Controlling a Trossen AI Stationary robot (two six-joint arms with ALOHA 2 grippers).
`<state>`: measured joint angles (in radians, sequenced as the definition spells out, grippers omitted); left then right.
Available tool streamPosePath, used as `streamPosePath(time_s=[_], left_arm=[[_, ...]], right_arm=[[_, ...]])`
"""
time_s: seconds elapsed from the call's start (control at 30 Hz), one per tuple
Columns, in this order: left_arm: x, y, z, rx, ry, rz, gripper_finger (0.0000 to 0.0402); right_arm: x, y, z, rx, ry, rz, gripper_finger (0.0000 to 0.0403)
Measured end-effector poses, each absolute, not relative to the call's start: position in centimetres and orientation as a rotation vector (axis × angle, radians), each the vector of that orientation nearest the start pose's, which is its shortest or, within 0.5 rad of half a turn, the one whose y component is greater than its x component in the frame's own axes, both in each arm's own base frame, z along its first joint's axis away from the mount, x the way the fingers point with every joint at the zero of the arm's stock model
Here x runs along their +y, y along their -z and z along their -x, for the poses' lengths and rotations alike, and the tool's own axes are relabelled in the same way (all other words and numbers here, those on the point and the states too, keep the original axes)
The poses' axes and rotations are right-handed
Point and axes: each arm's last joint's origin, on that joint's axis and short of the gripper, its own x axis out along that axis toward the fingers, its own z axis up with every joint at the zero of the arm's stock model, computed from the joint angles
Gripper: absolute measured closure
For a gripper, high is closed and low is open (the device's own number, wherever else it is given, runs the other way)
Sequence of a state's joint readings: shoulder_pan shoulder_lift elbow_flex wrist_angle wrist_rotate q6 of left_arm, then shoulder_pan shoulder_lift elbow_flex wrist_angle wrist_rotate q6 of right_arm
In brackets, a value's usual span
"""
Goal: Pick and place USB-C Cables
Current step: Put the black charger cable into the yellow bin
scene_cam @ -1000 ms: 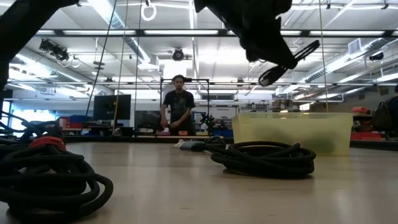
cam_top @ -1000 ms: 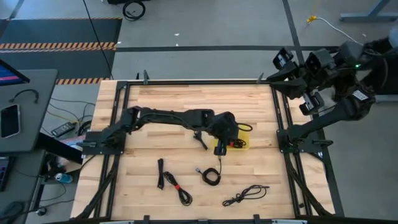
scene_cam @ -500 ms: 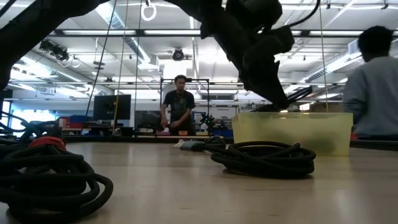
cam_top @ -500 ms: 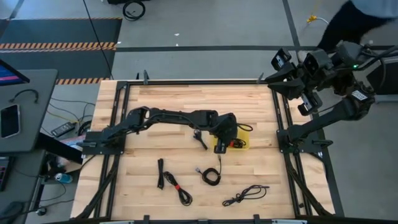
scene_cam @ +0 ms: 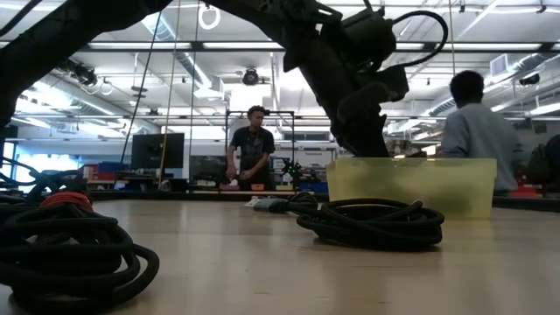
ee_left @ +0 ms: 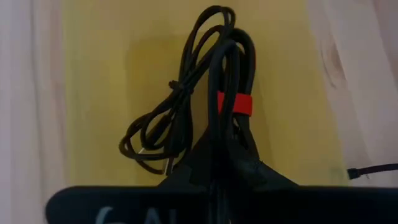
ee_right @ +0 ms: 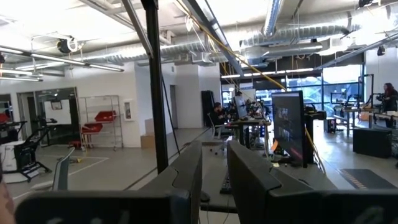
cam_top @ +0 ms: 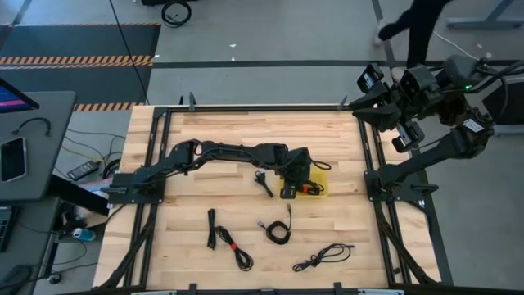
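Observation:
My left gripper (ee_left: pixel 214 171) is shut on a black USB-C cable (ee_left: pixel 227 59), a looped bundle, and reaches down into the yellow bin (cam_top: pixel 323 174) right of the table's middle. A thinner black cable (ee_left: pixel 155 134) lies on the bin's floor. Several more cables lie on the wood toward the near edge: (cam_top: pixel 211 228), (cam_top: pixel 237 250), (cam_top: pixel 278 231), (cam_top: pixel 323 256). A short one (cam_top: pixel 264 183) lies left of the bin. My right gripper (ee_right: pixel 214 180) is raised beyond the table's far right corner (cam_top: pixel 372 80), open, with nothing between its fingers. My left gripper pinches the bundled strands between its two fingers. The fingers slant downward from the table's left and lie along the bundle. The looped end (ee_left: pixel 222 22) reaches ahead of them over the bin's floor; whether it touches the floor I cannot tell.
A dark frame with rails (cam_top: pixel 155 164) borders the table left and right. In the low view a coiled cable (scene_cam: pixel 372 220) lies before the bin's wall (scene_cam: pixel 437 185), and a large coil (scene_cam: pixel 61 249) lies close at the left. People stand in the room beyond.
My left gripper has gone down into the yellow bin and tipped more steeply, still shut on the cable. The cable's loop, seen above the bin's rim a second ago, is now behind its wall. A person has walked past at the far right.

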<state>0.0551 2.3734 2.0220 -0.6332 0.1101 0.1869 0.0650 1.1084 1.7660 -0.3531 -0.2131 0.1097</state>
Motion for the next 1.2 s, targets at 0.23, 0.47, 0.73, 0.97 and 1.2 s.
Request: streamPosePath(time_s=[0.23, 0.47, 0.73, 0.97, 1.2], left_arm=[[2.5, -17.9, -51.4, 0.97, 0.142, -0.091, 0.0379], [2.5, -17.9, -51.3, 0.971, 0.142, -0.09, 0.0379], [2.3, -17.9, -51.4, 0.964, 0.144, -0.093, 0.031], [2.3, -18.5, -51.4, 0.946, 0.142, -0.094, 0.0249], [2.6, -24.4, -50.3, 1.024, 0.149, -0.092, 0.0243]], right_arm=[[1.6, -56.6, -15.0, -0.289, -0.292, -0.086, 0.0322], [1.6, -56.6, -15.0, -0.289, -0.292, -0.086, 0.0322], [1.6, -56.6, -15.0, -0.29, -0.292, -0.086, 0.0322], [1.6, -56.6, -15.0, -0.289, -0.301, -0.084, 0.0322], [1.6, -56.6, -15.0, -0.288, -0.308, -0.083, 0.0322]])
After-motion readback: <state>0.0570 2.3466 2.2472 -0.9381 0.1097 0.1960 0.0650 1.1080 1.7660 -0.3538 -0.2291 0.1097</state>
